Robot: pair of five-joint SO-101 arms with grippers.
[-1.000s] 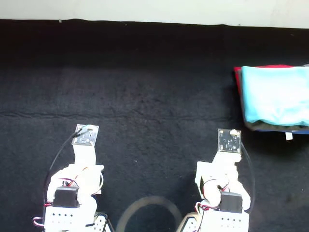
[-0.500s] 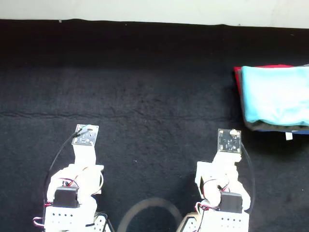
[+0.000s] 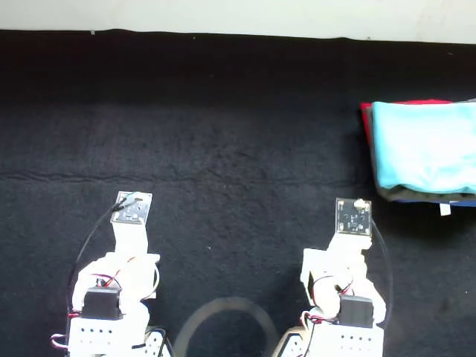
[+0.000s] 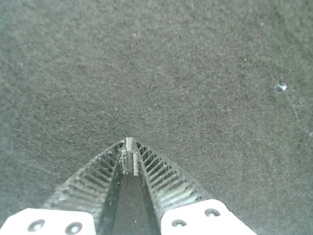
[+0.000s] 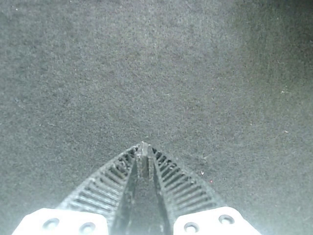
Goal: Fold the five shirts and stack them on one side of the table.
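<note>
One arm [image 3: 128, 253] and the other arm [image 3: 343, 260] folded back side by side, left gripper [image 4: 129, 149] and right gripper [image 5: 143, 151] pointing downward, fingertips pressed together (nothing held between them).

Pretty soft, even light; black cloth [image 3: 223, 134] soaks it up, plus a faint glare ring [image 3: 227, 300] at the near edge.

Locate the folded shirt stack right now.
High view: the shirt stack sits at the right edge of the black table, light blue shirt on top, beyond the arm on that side.
</note>
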